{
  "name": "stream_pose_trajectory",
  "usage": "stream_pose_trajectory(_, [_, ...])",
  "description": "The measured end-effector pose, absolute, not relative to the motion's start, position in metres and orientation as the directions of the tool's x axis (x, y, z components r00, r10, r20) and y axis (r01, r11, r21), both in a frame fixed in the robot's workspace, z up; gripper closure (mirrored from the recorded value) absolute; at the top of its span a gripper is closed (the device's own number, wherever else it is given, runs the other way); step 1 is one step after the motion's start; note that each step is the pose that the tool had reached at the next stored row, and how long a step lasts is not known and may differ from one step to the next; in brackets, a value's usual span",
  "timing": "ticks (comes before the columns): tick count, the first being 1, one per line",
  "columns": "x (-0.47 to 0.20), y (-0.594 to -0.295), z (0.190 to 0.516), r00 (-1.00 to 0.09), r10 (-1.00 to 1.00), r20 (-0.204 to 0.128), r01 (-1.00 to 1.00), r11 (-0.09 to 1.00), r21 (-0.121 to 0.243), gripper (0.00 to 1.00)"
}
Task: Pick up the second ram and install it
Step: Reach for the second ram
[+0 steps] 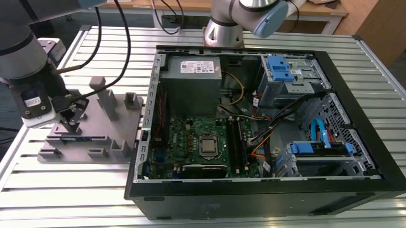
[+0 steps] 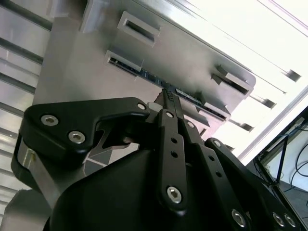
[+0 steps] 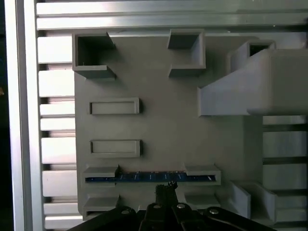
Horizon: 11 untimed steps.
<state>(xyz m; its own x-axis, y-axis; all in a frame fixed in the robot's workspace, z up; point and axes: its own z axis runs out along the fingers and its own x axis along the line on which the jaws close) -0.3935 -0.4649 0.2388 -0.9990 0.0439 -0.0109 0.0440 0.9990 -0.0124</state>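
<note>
Black pincer (image 2: pixel 168 97) links up close in both wrist views, fingers pressed together, no gap seen; tips (image 3: pixel 166 186) right at top edge of second ram (image 3: pixel 149 178), can't tell if actually pinching it. Ram stands on edge in a slot of grey fixture block (image 3: pixel 159 125), blue strip, not lifted. Exterior view: pincer (image 1: pixel 73 117) down over block (image 1: pixel 95 142) on slatted bench (image 1: pixel 63 190), at exterior view's left; open PC case (image 1: pixel 254 192) with green motherboard (image 1: pixel 190 135) just beside block
</note>
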Motion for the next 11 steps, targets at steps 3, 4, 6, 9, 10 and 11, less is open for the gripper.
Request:
stream_pose_trajectory(3, [-0.394, -0.466, 0.234, -0.999, 0.044, -0.011, 0.044, 0.999, -0.012, 0.90])
stream_pose_trajectory(4, [-0.394, -0.466, 0.232, -0.999, 0.044, -0.011, 0.044, 0.999, -0.012, 0.90])
stream_pose_trajectory(6, [-0.394, -0.466, 0.228, -0.999, 0.044, -0.011, 0.044, 0.999, -0.010, 0.90])
stream_pose_trajectory(9, [-0.394, -0.466, 0.225, -0.999, 0.044, -0.011, 0.044, 0.999, -0.008, 0.90])
stream_pose_trajectory(10, [-0.394, -0.466, 0.225, -0.999, 0.044, -0.010, 0.044, 0.999, -0.008, 0.90])
stream_pose_trajectory(11, [-0.394, -0.466, 0.225, -0.999, 0.044, -0.010, 0.044, 0.999, -0.008, 0.90])
